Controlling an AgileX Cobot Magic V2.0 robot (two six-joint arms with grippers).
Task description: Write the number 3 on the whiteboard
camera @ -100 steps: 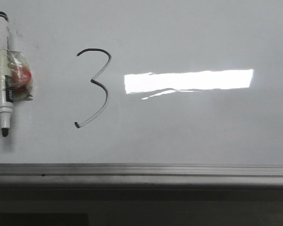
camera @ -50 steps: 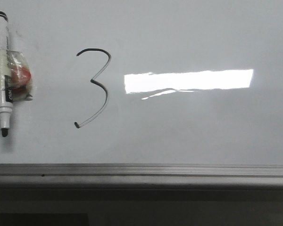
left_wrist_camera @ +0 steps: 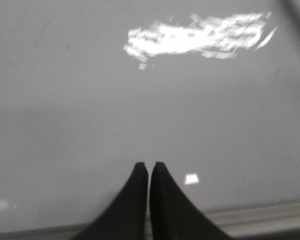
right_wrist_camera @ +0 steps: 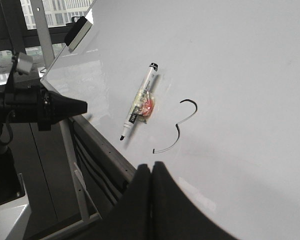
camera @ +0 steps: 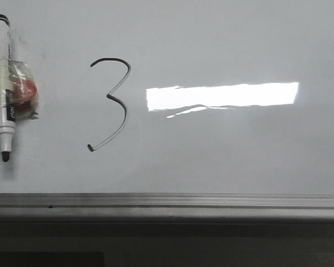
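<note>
1 hand-drawn number 3 (camera: 110, 104) sits in the left half of the front view on the whiteboard (camera: 222, 150), its top stroke dark and its lower stroke thinner and paler toward the tail. To its right a bright rectangular glare (camera: 222, 95) stretches across the middle of the frame, close to the digit without touching it. At the far left edge a marker (camera: 2, 83) lies on the board, uncapped tip pointing down the frame, with a crumpled clear wrap showing red (camera: 22, 94) stuck to its right side. A grey metal frame strip (camera: 167, 203) runs along the bottom of the board.

In the left wrist view the left gripper (left_wrist_camera: 149, 165) is pinched together, its 2 dark fingers meeting at the tips with nothing between them, over bare board near the frame strip. In the right wrist view the right gripper (right_wrist_camera: 151, 166) is likewise closed and empty, with the digit and the marker beyond it near the centre of the frame.
</note>
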